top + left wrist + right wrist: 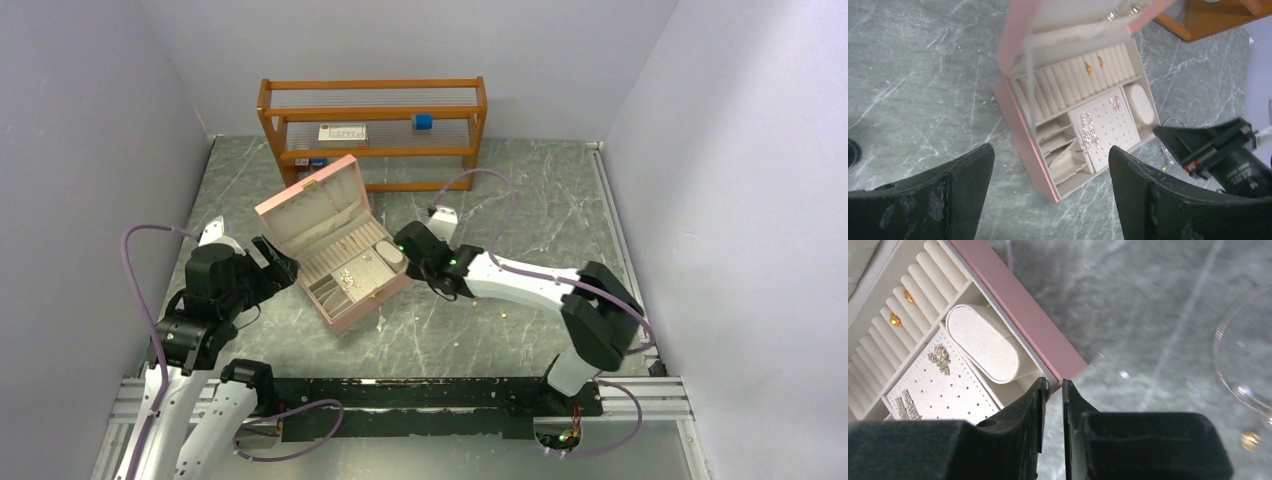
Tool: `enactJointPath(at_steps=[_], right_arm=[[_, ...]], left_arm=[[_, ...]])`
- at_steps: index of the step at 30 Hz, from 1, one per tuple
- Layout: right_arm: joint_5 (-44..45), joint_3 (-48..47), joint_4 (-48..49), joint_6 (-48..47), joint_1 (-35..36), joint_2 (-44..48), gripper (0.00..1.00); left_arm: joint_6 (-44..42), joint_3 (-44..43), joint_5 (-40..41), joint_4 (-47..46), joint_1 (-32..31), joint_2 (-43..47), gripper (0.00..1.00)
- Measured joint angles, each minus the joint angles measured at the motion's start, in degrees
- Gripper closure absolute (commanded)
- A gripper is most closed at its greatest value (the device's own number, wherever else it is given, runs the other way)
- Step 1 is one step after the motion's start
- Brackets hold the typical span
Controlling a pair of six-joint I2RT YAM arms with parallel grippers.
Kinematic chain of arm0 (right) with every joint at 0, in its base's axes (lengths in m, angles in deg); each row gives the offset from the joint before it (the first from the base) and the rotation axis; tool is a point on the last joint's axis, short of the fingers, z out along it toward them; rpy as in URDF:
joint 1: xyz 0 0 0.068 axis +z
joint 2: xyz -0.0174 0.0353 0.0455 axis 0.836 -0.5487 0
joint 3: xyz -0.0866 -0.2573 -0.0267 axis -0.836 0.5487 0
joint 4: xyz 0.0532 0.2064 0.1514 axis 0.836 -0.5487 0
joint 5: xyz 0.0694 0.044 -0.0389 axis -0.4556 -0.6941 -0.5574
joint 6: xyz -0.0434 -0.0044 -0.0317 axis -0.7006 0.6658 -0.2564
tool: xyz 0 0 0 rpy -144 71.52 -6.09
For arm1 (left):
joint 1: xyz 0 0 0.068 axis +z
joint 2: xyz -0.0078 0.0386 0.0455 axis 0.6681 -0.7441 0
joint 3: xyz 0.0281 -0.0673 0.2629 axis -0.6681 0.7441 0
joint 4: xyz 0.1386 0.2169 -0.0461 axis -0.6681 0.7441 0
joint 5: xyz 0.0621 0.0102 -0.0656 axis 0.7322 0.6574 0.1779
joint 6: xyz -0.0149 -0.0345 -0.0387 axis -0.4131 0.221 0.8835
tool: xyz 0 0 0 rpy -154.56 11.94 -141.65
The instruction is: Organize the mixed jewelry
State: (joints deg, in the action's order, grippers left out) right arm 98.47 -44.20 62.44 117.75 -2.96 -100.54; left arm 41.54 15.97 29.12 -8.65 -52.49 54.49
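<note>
Right end effector [1054,385] — near-shut, at box [1020,315]

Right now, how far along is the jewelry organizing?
Partly done. Two gold pieces sit in the ring rolls and silver pieces are pinned on the perforated panel of the pink box. In hand: the right gripper is nearly closed at the box's corner, though I can't tell if it pinches anything; the left gripper hovers open. Left: a thin hoop and a gold bead lie on the table.
</note>
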Motion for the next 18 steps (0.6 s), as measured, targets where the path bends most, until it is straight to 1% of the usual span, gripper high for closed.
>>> enactJointPath(at_steps=[1,2,5,7,11,14,18], right_arm=[[0.07,2.36,-0.31,1.03,-0.04,2.34,0.8],[0.15,4.37,-0.92,1.81,-0.07,4.52,0.77],[-0.2,8.24,-2.25,2.8,-0.17,9.05,0.64],[-1.46,9.44,-3.23,2.01,-0.31,10.71,0.57],[-4.31,8.7,-5.44,-1.03,-0.61,11.58,0.43],[-5.22,6.56,-8.09,-2.95,-0.61,12.63,0.4],[-5.31,3.72,-9.81,-4.9,-1.4,15.91,0.4]], left_arm=[[0.37,0.15,-0.04,-0.2,0.0,0.17,0.13],[0.72,0.42,-0.17,-0.44,0.0,0.17,0.13],[1.64,2.1,-1.53,-2.08,0.0,-0.7,0.13],[1.84,3.15,-2.71,-3.26,0.0,-2.21,0.13],[1.79,3.3,-4.17,-5.68,0.0,-5.88,0.12],[1.77,3.34,-4.76,-7.04,0.0,-7.26,0.12],[1.75,5.38,-4.83,-9.31,0.0,-7.08,0.13]])
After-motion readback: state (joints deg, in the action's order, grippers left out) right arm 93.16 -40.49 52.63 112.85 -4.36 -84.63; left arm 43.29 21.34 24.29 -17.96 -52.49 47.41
